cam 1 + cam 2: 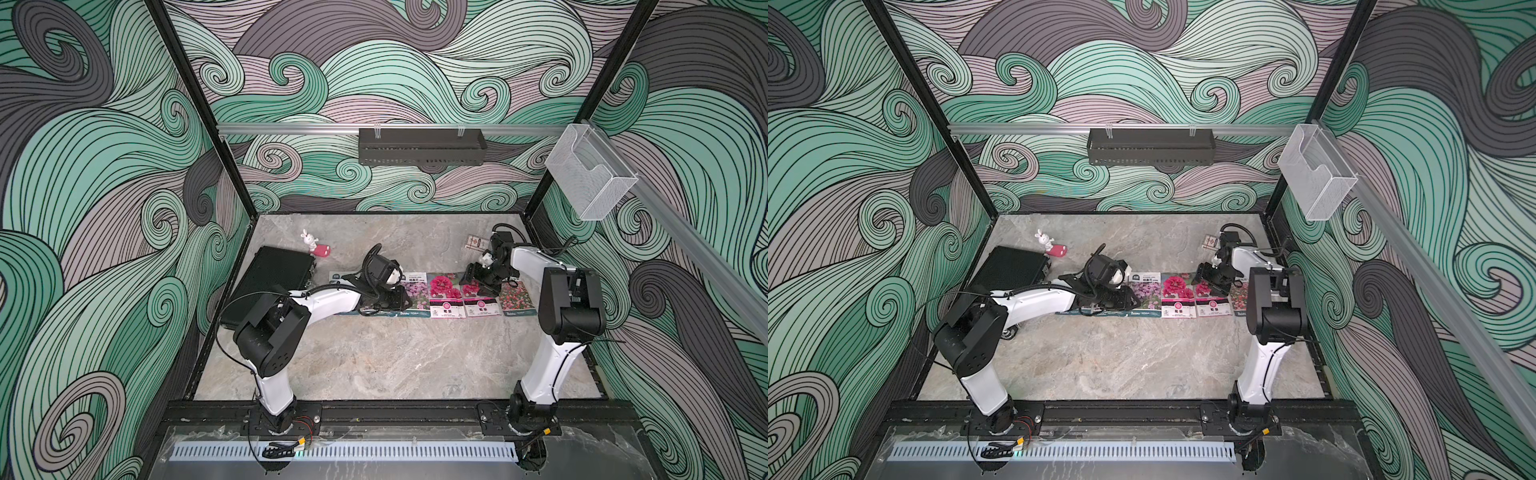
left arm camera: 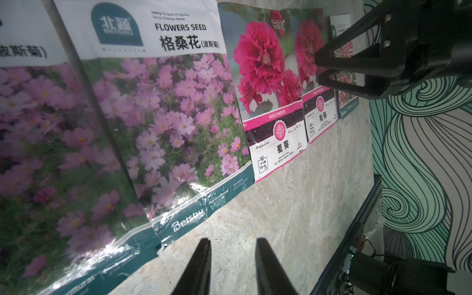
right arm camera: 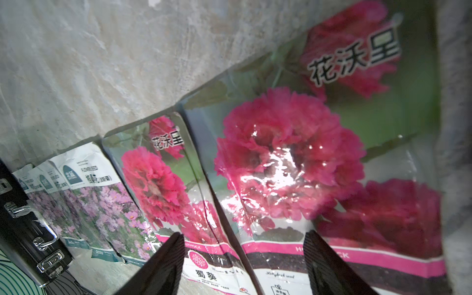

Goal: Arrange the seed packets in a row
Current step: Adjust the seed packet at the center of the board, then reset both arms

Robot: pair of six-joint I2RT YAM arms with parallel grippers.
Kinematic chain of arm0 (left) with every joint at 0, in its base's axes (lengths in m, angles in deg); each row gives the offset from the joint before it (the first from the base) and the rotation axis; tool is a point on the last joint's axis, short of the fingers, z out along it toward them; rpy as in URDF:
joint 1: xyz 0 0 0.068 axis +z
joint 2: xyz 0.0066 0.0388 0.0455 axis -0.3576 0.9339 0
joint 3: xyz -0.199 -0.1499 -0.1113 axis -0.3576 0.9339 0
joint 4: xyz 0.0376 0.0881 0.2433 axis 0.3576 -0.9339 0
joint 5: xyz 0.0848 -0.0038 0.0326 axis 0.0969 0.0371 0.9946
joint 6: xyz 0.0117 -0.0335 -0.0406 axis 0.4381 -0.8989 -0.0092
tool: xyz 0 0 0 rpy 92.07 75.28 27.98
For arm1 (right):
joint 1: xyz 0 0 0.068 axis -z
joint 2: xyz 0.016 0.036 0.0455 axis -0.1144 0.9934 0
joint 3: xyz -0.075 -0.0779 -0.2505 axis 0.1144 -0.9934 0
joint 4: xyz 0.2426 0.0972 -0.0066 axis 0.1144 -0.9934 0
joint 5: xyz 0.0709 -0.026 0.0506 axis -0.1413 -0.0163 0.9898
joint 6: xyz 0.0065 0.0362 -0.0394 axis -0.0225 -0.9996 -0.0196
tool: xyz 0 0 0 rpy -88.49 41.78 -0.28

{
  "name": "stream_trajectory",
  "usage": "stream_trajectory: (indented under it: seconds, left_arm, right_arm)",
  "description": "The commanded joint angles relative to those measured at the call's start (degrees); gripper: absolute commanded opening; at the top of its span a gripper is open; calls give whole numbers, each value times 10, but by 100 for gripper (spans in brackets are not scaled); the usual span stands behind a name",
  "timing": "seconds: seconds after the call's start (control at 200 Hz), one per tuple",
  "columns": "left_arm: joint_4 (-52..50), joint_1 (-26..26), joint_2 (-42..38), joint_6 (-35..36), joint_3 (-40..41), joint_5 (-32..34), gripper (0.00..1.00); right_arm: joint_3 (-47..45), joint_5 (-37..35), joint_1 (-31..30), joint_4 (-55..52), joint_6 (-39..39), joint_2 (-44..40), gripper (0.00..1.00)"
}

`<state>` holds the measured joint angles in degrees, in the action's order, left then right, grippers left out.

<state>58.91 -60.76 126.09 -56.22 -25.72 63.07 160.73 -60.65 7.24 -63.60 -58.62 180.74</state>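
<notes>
Seed packets lie side by side in a row on the marble table point(image 1: 374, 361). From the left there are purple-pink packets point(image 1: 413, 295), two magenta-bloom packets point(image 1: 446, 293) point(image 1: 478, 305) and a red-pink mix packet point(image 1: 515, 301). The leftmost packets are partly hidden under my left arm. My left gripper point(image 2: 232, 241) is open and empty, its tips over bare table just off the front edge of a purple-pink packet point(image 2: 163, 115). My right gripper point(image 3: 245, 235) is wide open low above the two magenta packets point(image 3: 293, 166) point(image 3: 158, 178), holding nothing.
A black ribbed slab point(image 1: 274, 270) lies at the left end of the row. A white rabbit figure point(image 1: 307, 239) and a pink item point(image 1: 322, 250) stand behind it. A small patterned box point(image 1: 475, 242) sits at the back right. The walls hold a black shelf point(image 1: 422, 145) and a wire basket point(image 1: 590, 174).
</notes>
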Motion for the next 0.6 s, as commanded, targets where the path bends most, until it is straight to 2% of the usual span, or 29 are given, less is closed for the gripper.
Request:
stream_trajectory:
  seconds: [0.0,0.18,0.35,0.43,0.46,0.595]
  left_arm:
    - [-12,-4,-7,4,-19,6,31]
    - [-18,-4,-17,7,-22,10,31]
    - [-33,-4,-44,13,-30,23,31]
    - [-62,-1,-71,31,-43,50,31]
    - [-81,2,-85,37,-49,68,31]
    - [-157,41,-158,81,-68,141,33]
  right_arm:
    - [13,-4,2,-8,-2,-45,79]
    - [46,13,-1,-2,-7,-94,82]
    - [67,20,-3,0,-7,-180,84]
    - [65,17,-1,-1,8,-219,89]
    - [63,12,0,0,15,-231,99]
    - [36,-19,14,10,51,-285,100]
